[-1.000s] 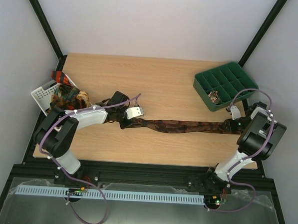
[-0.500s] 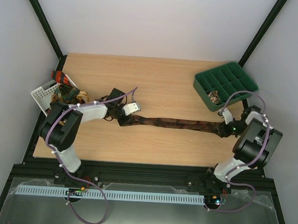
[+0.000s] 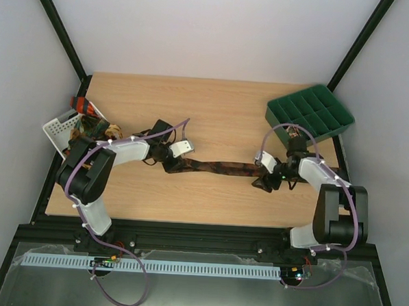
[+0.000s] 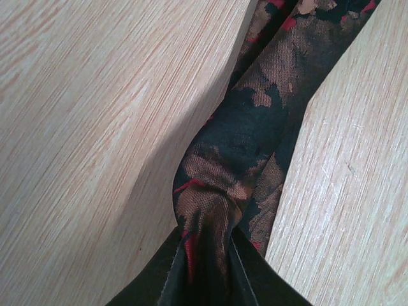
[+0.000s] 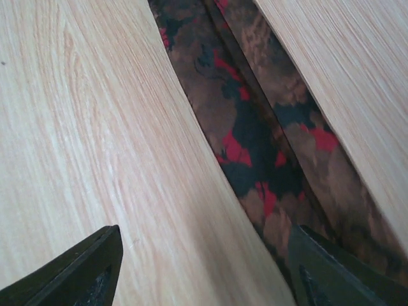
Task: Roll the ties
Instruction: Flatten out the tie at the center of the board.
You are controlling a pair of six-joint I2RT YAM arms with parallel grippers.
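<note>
Progress: no roll begun | dark brown red-specked fabric necktie (image 3: 221,168) lay unrolled along the light wooden table (image 3: 213,112) between my grippers | left gripper (image 4: 205,280) pinched narrow on one end | right gripper (image 5: 204,271) spread wide partway along it, gripping nothing | other patterned ties (image 3: 96,128) sat in the white slotted plastic basket (image 3: 57,130), still to roll

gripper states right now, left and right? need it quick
Left gripper: closed, pinching the dark brown tie.
Right gripper: open, fingers spread over the same tie, holding nothing.
</note>
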